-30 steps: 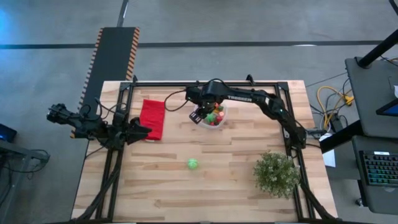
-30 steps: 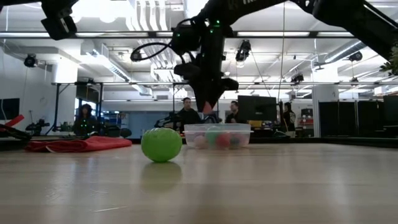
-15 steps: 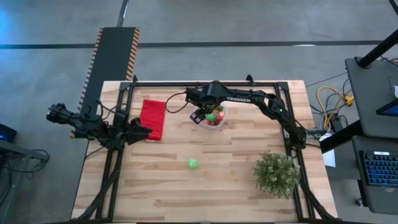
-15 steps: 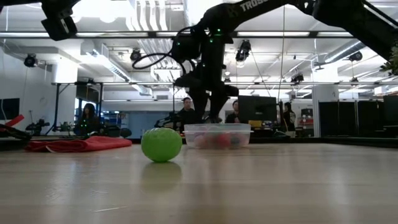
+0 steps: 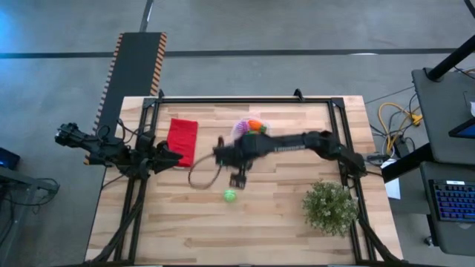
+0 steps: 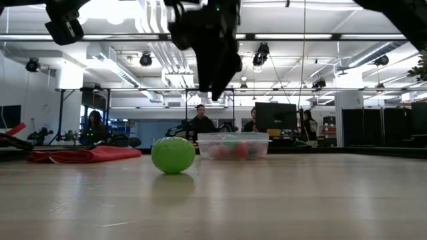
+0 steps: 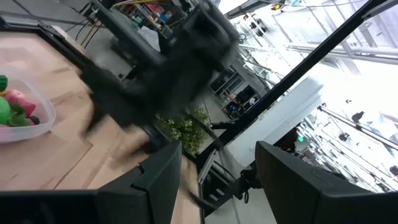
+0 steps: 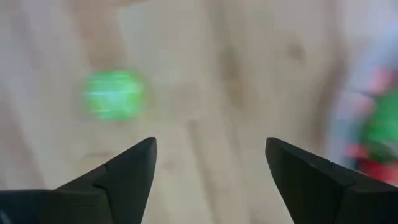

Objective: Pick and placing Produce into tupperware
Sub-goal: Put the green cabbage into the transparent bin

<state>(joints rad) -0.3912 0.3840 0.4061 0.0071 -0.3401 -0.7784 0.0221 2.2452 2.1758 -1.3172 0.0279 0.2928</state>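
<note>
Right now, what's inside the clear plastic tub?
The tupperware holds a pile of toy produce: an orange piece, a green ball, and pink and red bits. Whatever lies underneath the pile is covered. One green ball sits outside on the table.

A wooden table (image 5: 282, 215) carries a red cloth (image 5: 181, 140) near its left edge, a tub (image 5: 251, 127) of produce toward the back, a green ball (image 5: 230, 196) near the middle, and a plant (image 5: 329, 208) at the front right.
</note>
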